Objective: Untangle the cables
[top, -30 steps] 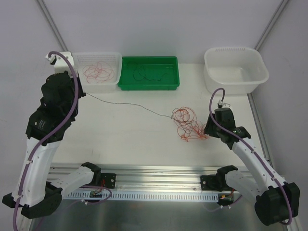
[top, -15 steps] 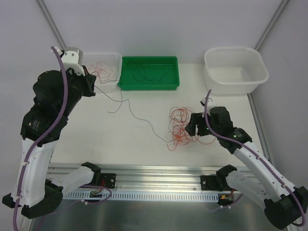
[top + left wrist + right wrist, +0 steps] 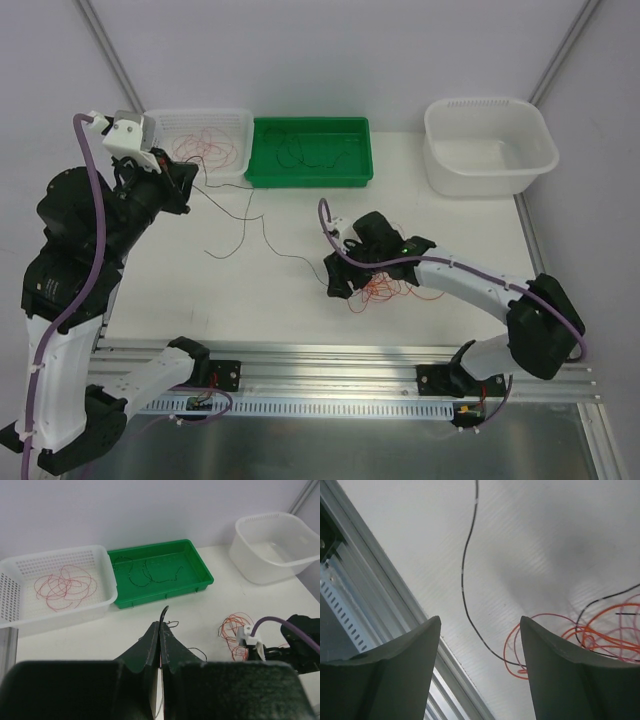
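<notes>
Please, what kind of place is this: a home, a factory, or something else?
Most likely a robotics lab bench: a left arm and a right arm bolted to a metal rail, a white table, and a green sorting tray.

We note bare table (image 3: 200, 290) from 7 to 9 o'clock: widest lane. Far edge walled: white basket (image 3: 225, 180) at 11, green tray (image 3: 310, 180) at 12, white tub (image 3: 490, 172) at 1. Open gap between tray and tub. Black wire (image 3: 265, 232) strung from left gripper (image 3: 185, 185) at 10 toward centre, looping low across lane. Right arm (image 3: 460, 278) lies across 4 to 5, orange tangle (image 3: 385, 290) beneath, perhaps partly hidden. Strip at 3 crossed by right forearm too.
</notes>
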Motion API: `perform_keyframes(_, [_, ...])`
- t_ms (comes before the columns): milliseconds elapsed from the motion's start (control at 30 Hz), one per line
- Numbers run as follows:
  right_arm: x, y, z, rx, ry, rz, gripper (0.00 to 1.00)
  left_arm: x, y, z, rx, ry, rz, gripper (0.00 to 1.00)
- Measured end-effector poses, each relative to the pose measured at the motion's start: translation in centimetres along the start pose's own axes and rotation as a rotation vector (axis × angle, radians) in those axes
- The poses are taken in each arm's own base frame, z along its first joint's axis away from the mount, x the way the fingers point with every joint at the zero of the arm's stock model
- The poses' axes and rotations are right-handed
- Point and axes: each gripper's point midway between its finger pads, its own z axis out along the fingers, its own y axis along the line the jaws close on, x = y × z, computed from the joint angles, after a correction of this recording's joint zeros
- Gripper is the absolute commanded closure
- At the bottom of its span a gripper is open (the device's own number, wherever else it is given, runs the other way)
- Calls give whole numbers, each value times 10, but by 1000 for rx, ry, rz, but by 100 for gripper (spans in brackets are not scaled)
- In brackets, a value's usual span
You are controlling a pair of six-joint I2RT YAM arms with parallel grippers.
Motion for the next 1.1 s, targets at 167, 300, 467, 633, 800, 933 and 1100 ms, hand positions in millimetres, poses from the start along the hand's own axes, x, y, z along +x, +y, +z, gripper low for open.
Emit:
perform_keyframes(167, [24, 11, 27, -80, 111, -7, 58, 12, -1, 2, 7, 25, 2, 100])
perform_keyframes(300, [30, 18, 30, -108, 145, -18, 99, 34, 1, 8, 2, 75, 5, 100])
perform_keyframes(467, [-18, 44, -5, -132, 61, -71, 99, 78, 3, 21, -3, 178, 5, 100])
perform_keyframes(633, [-149, 87, -125, -85, -336, -197, 99, 130, -1, 33, 17, 286, -37, 100])
perform_keyframes(800, [-198, 109, -243, -28, -734, -202, 99, 149, -12, 34, 72, 300, -89, 100])
perform_keyframes(933, [-194, 101, -252, 11, -776, -118, 99, 147, -21, 31, 118, 270, -117, 100])
perform_keyframes(1100, [-181, 65, -213, 152, -680, -49, 99, 151, -26, 32, 142, 257, -141, 100])
